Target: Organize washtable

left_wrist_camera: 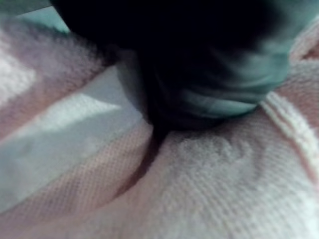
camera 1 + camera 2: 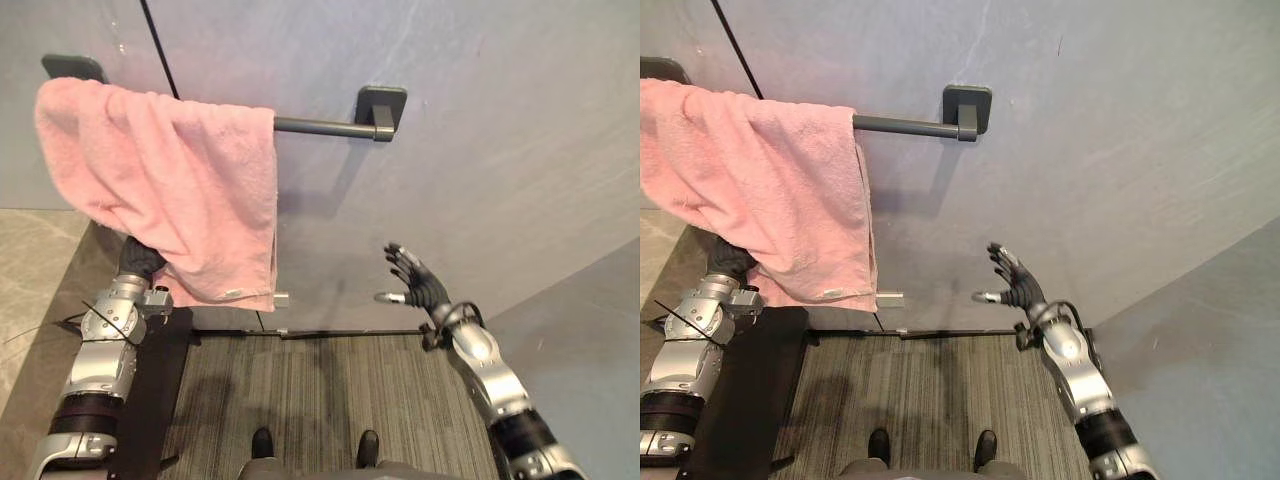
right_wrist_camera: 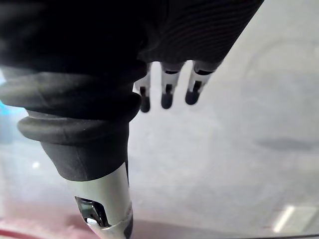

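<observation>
Item: pink towel [image 2: 170,190] – terry cloth with a soft looped pile and a flat woven band near the lower hem. It is hung unevenly over the left end of a dark towel rail [image 2: 320,127], with the left bracket partly covered and the right stretch of the bar left bare. The cloth is spread wide at the top and narrows downward, and the lower hem runs aslant – higher at the left, lowest at the right corner, where a small label [image 2: 235,294] is seen. The lower left part is draped over the left hand [image 2: 140,258].
</observation>
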